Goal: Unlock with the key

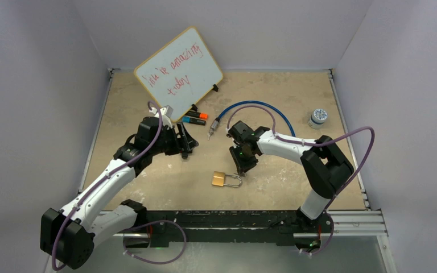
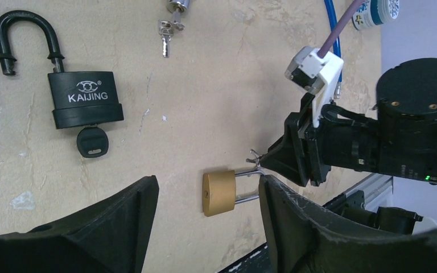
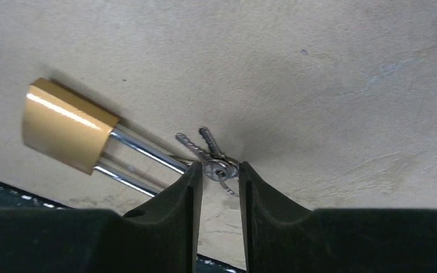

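A brass padlock point(image 1: 221, 180) lies flat on the table with its steel shackle pointing right. It also shows in the left wrist view point(image 2: 219, 192) and the right wrist view point(image 3: 65, 125). A small bunch of keys point(image 3: 213, 156) on a ring lies at the shackle's end. My right gripper point(image 3: 220, 170) points down at it, fingertips part open around the key heads; it is right of the padlock in the top view point(image 1: 242, 169). My left gripper point(image 1: 185, 142) hangs open and empty above the table, left of the padlock point(image 2: 207, 182).
A black KAIJING padlock point(image 2: 85, 105), open with a key in it, lies under my left arm. A blue cable lock point(image 1: 256, 108) with a key point(image 2: 168, 34) lies behind. A whiteboard point(image 1: 177, 71), markers point(image 1: 196, 118) and a small jar point(image 1: 318, 118) stand at the back.
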You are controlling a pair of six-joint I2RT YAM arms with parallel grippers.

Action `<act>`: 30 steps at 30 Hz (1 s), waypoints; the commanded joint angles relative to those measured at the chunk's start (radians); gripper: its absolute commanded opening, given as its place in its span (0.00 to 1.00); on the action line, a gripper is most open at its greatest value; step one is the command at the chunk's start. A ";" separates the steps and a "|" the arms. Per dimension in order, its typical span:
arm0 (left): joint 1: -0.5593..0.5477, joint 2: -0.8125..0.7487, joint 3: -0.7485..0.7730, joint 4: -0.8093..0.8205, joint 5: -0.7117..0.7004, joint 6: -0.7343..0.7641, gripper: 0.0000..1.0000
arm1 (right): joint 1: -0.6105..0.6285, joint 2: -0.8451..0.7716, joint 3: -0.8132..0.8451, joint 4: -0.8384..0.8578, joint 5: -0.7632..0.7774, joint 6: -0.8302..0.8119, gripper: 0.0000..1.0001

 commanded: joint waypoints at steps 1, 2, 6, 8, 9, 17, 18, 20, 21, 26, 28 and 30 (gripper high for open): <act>0.000 -0.005 -0.005 0.062 0.006 -0.008 0.66 | 0.005 0.011 0.019 -0.049 0.083 -0.032 0.31; 0.000 -0.006 -0.005 0.059 0.004 -0.007 0.65 | 0.006 0.014 0.018 -0.046 0.085 -0.034 0.31; 0.000 -0.012 -0.010 0.055 0.003 -0.007 0.64 | 0.014 0.028 0.018 -0.046 0.099 -0.048 0.33; 0.000 -0.022 -0.014 0.056 -0.001 -0.008 0.63 | 0.018 0.029 0.010 -0.038 0.091 -0.046 0.34; 0.000 -0.028 -0.018 0.058 -0.005 -0.007 0.63 | 0.018 0.030 0.006 -0.032 0.090 -0.040 0.34; 0.000 -0.049 -0.053 0.086 -0.019 -0.017 0.63 | 0.017 0.030 -0.015 -0.062 0.196 0.145 0.16; 0.000 -0.048 -0.057 0.089 -0.019 -0.023 0.63 | 0.018 0.027 -0.016 -0.069 0.216 0.161 0.14; 0.000 -0.049 -0.064 0.098 -0.008 -0.030 0.63 | 0.017 0.015 -0.024 -0.076 0.256 0.192 0.12; 0.000 -0.050 -0.066 0.099 -0.008 -0.029 0.63 | 0.016 0.009 -0.030 -0.077 0.274 0.207 0.12; 0.000 -0.063 -0.067 0.088 -0.018 -0.030 0.63 | 0.004 -0.015 -0.023 -0.096 0.300 0.263 0.13; 0.000 -0.071 -0.069 0.085 -0.021 -0.032 0.63 | 0.005 -0.029 -0.016 -0.078 0.287 0.249 0.19; 0.000 -0.077 -0.071 0.078 -0.029 -0.033 0.63 | 0.005 -0.051 -0.013 -0.056 0.276 0.221 0.26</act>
